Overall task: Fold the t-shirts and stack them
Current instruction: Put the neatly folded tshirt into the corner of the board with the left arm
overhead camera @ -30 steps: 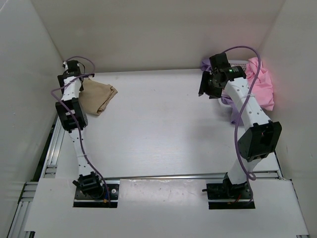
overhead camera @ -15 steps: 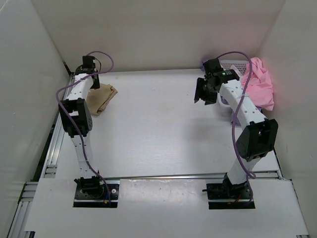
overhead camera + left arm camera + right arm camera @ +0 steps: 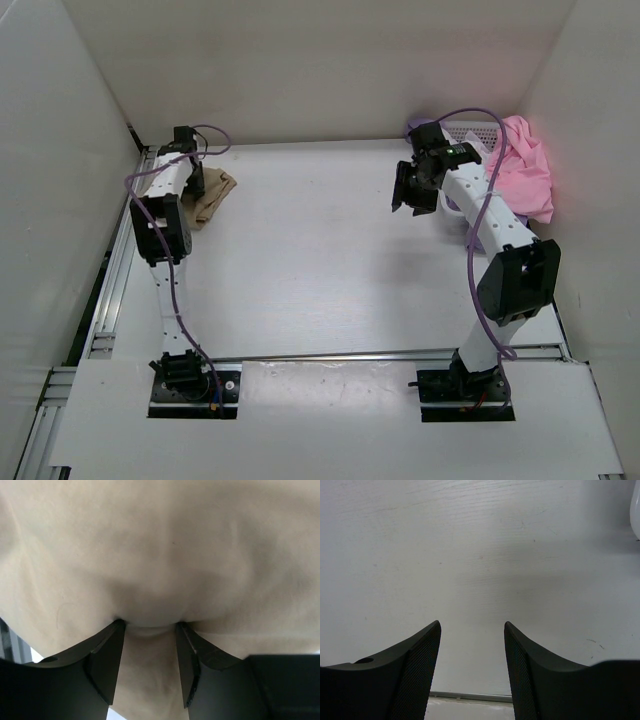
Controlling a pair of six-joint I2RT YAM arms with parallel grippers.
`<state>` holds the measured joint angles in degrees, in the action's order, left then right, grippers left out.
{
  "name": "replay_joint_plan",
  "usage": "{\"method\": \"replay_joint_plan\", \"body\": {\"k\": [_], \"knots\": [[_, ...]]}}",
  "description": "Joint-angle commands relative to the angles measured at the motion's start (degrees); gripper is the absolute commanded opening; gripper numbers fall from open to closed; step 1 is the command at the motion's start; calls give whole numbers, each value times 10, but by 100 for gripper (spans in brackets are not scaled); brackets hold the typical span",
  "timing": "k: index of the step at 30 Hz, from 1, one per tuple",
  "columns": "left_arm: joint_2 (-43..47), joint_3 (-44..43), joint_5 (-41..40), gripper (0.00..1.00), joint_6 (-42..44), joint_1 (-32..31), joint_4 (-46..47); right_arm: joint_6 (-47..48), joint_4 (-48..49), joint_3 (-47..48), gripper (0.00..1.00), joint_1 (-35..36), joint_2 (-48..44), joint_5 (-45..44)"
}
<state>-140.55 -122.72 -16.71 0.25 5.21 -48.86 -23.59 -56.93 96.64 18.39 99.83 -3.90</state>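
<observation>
The tan-beige t-shirt lies crumpled at the back left of the table. It fills the left wrist view. My left gripper is down on it, its jaws apart, with its fingertips pressed into the cloth and a ridge of cloth between them. The pink t-shirt is heaped at the back right, over the white mesh basket. Lavender cloth shows behind my right arm. My right gripper hangs open and empty over bare table. I cannot pick out the white t-shirt.
White walls close in the table at the left, back and right. A metal rail runs along the left edge. A white rounded edge shows at the right of the right wrist view. The table top lies between the arms.
My left arm has swung toward the right, and its gripper has come down onto the tan shirt. My right gripper has shifted slightly left, away from the basket.
</observation>
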Motion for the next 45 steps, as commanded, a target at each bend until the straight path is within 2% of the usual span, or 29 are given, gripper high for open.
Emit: {"method": "replay_joint_plan", "body": {"k": [1, 5, 11, 13, 16, 17, 20, 24, 25, 28, 32, 33, 35, 38, 39, 43, 45], "knots": [[-44, -44, 12, 57, -3, -6, 22, 0, 5, 28, 59, -1, 7, 5], [-82, -101, -2, 59, -3, -6, 55, 5, 0, 40, 59, -1, 27, 5], [-122, -137, -17, 61, -3, -6, 112, 15, -11, 57, 59, -1, 46, -8], [-133, -161, -22, 67, -3, -6, 125, 15, -16, 63, 59, -1, 52, -13], [-140, -169, -16, 69, -3, -6, 140, 15, -16, 69, 59, -1, 52, -13], [-140, -169, -16, 74, -3, -6, 148, 15, -16, 69, 59, -1, 52, -18], [-147, -183, -16, 79, -3, -12, 172, 15, -21, 75, 59, -1, 52, -18], [-147, -196, -61, 84, -3, -17, 199, 15, -28, 94, 59, -1, 40, -24], [-147, -189, -68, 90, -3, -17, 199, 15, -28, 100, 59, -1, 32, -24], [-118, -174, -91, 99, -3, -17, 205, 9, -22, 124, 59, -24, 16, -30], [-40, -148, -119, 99, -3, -17, 205, 9, -10, 170, 67, -75, 11, -65], [-22, -140, -125, 99, -3, -17, 205, 9, -10, 177, 68, -106, 18, -72], [13, -115, -125, 99, -3, -28, 205, 4, 2, 203, 68, -142, 32, -96], [86, -73, -119, 99, -3, -47, 205, -7, 27, 238, 68, -206, 75, -145], [105, -34, -119, 99, -3, -53, 205, -14, 38, 246, 68, -229, 101, -161], [215, 83, -73, 99, -3, -89, 205, -14, 104, 276, 68, -265, 179, -194], [249, 128, -60, 99, -3, -113, 205, -14, 119, 298, 68, -271, 228, -244]]}}
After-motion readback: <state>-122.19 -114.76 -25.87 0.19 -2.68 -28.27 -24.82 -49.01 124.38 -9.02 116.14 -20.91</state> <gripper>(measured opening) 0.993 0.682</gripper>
